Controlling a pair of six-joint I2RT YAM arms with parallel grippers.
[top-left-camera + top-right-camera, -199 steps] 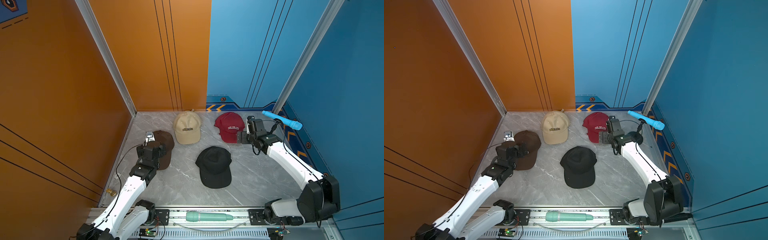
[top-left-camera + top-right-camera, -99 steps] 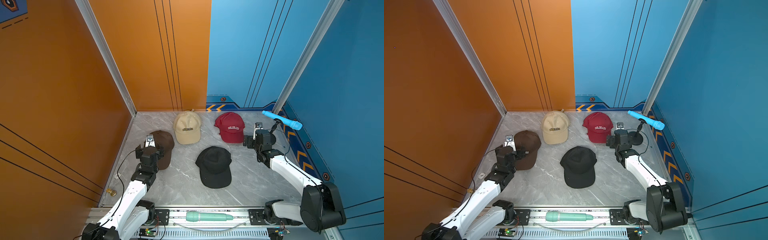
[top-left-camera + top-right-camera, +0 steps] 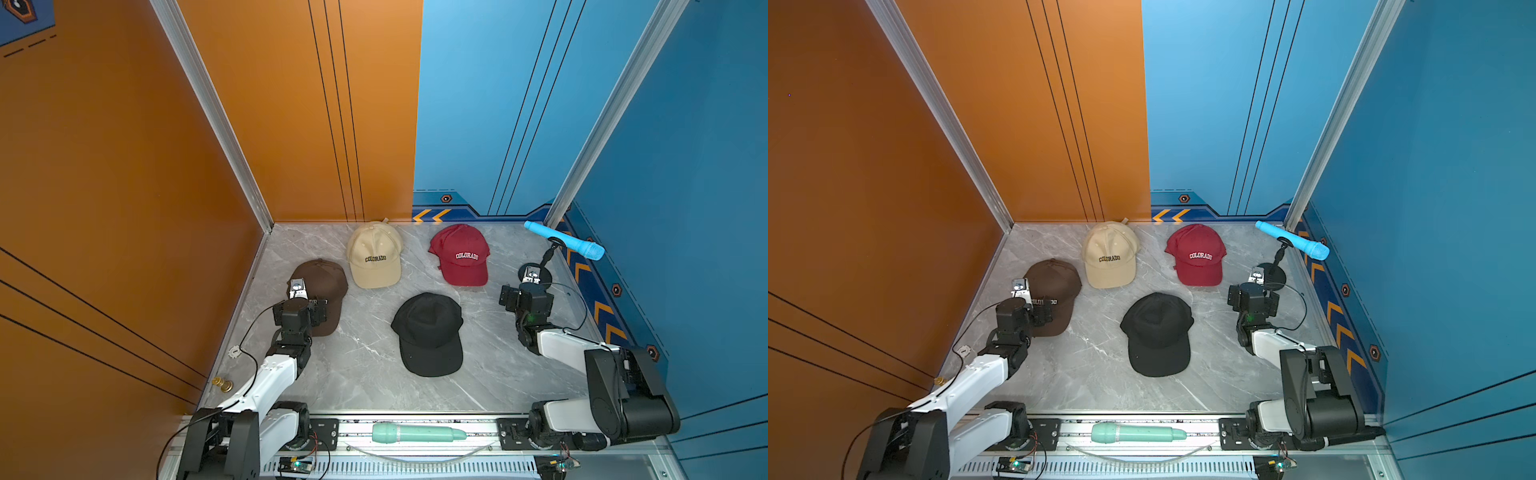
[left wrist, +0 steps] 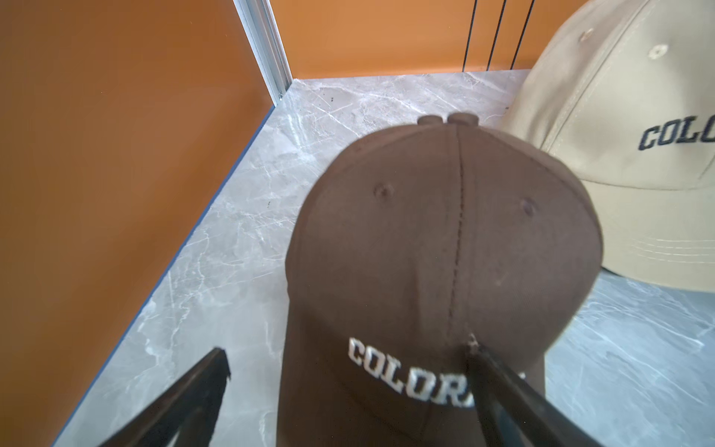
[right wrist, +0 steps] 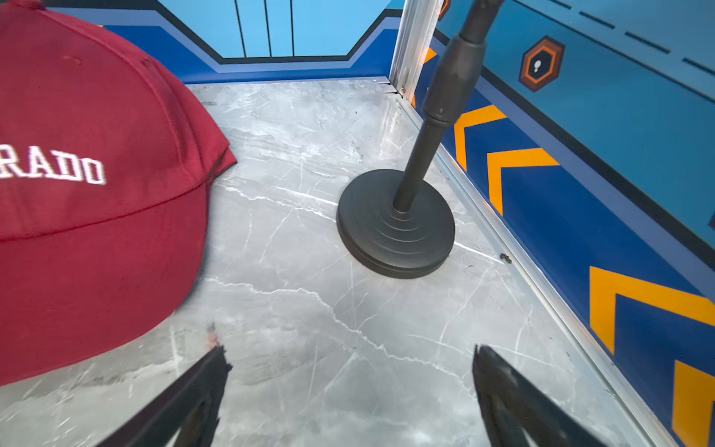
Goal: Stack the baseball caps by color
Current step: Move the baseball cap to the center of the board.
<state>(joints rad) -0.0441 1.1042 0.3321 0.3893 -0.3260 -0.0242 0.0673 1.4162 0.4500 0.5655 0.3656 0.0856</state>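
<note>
Standing before the right claw is a microphone stand.

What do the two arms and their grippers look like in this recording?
Both the left arm and right arm have white link shells between bulky black joints. A thin black cable loops beside each wrist. The left gripper and right gripper have dark tapered fingers.

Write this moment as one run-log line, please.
left hand open, over brown cap front | right hand open, beside red cap | beige cap, black cap lying free
</note>
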